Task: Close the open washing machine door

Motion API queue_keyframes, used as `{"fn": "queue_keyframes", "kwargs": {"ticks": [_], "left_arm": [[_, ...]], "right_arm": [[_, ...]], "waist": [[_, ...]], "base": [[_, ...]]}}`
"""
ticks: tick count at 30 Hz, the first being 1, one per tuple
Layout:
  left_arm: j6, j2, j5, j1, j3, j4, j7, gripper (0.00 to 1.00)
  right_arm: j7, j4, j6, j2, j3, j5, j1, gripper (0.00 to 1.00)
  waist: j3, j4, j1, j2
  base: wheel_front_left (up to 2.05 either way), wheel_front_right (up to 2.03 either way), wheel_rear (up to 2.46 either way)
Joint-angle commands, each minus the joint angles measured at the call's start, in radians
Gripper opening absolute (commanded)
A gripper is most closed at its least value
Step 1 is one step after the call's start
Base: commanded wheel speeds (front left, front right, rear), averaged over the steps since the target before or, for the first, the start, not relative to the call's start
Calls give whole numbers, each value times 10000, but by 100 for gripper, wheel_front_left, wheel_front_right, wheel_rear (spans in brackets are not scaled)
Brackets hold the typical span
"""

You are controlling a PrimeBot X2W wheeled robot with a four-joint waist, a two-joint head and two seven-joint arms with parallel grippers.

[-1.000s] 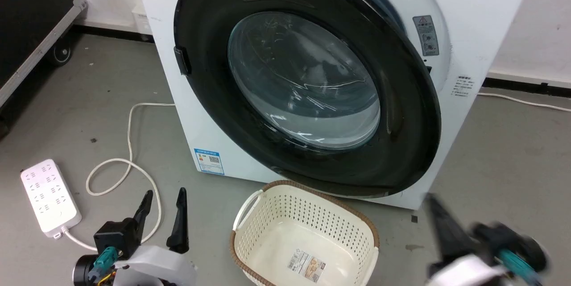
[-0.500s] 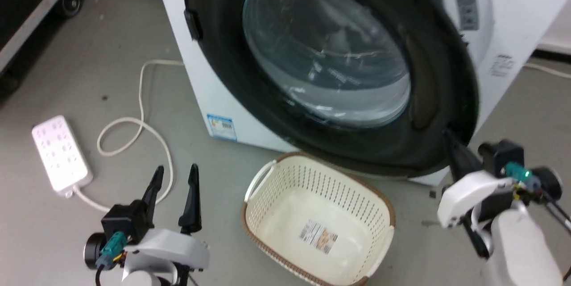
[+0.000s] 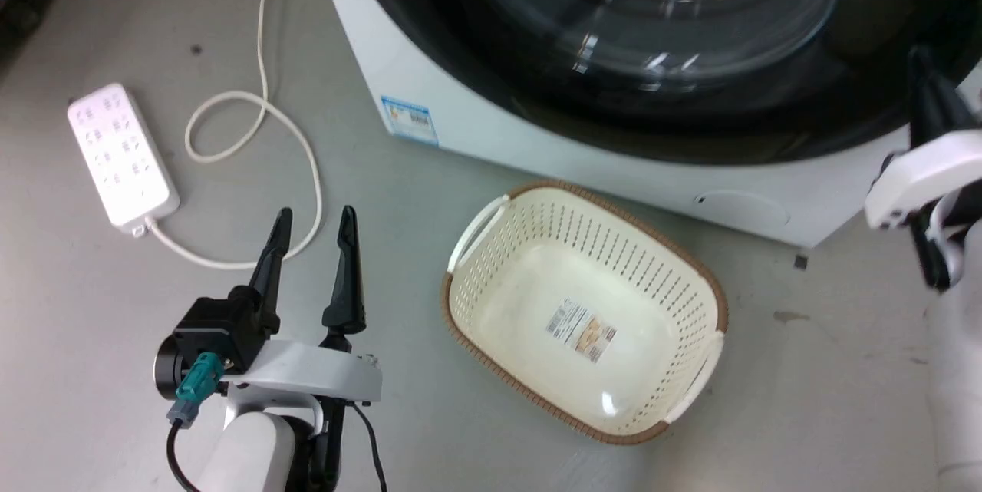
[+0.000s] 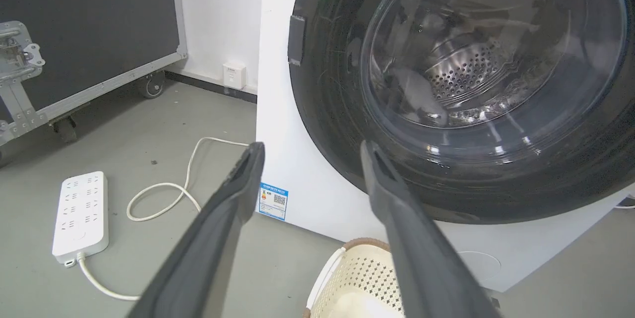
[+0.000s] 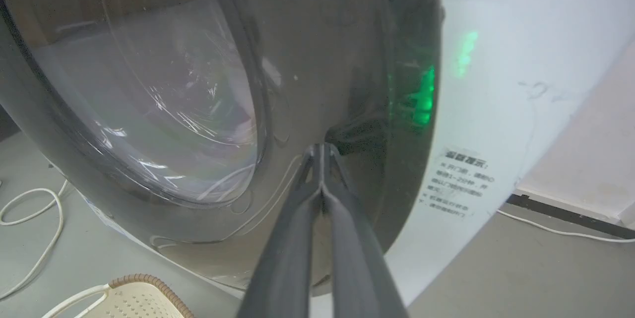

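The washing machine door [image 3: 537, 85] is a glossy black ring around a bulging glass window [image 4: 476, 60], and it lies close against the white machine [image 3: 583, 162]. My right gripper [image 5: 321, 152] is shut, its tips pressed on the door's black frame near the right edge. In the head view the right gripper [image 3: 921, 70] stands against the door's lower right rim. My left gripper [image 3: 314, 216] hovers low over the floor, open and holding nothing, left of the basket. In the left wrist view, the left gripper [image 4: 312, 148] points at the door's lower left.
A cream laundry basket [image 3: 453, 300] with a brown rim stands on the floor just in front of the machine. A white power strip [image 3: 119, 150] and its looped cable [image 3: 265, 116] lie at the left. A black wheeled case [image 4: 89, 25] stands far left.
The head camera has tilted down and moved closer. My right gripper has moved to the door's right rim, and the door has swung nearer the machine front. The left gripper has moved a little.
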State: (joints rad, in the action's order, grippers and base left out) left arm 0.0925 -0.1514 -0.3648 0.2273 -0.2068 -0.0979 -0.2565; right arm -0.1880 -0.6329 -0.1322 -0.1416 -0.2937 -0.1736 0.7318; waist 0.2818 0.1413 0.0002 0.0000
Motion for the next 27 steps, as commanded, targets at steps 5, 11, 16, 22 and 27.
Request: {"fn": "queue_keyframes", "kwargs": {"ticks": [5,11,16,22,27], "left_arm": [[-136,158,191,171,233,85,-53,100],[-217,263,425,-26,485,42,-53,100],[-348,252,594,-327,824,-40,-53,100],[-480,183,767,-700,1111,-185,-53,100],[-617,149,911,-956,1109,-366,-53,100]], "right_arm": [[-330,-259,15,-147,-467,-207,896,0],[-661,137,15,255,-744,-141,676,0],[-731,1841,15,729,-597,318,-594,0],[-735,3696,15,904,99,903,-2907,0],[-736,4341,15,910,836,1369,-4807,0]], "waist": [[557,188,-2,0],[33,-80,-2,0],[-934,-649,-2,0],[-1951,-1455,-2,0],[-2471,-1913,-2,0]], "base": [[0,0,0],[0,0,0],[0,0,0],[0,0,0],[0,0,0]]}}
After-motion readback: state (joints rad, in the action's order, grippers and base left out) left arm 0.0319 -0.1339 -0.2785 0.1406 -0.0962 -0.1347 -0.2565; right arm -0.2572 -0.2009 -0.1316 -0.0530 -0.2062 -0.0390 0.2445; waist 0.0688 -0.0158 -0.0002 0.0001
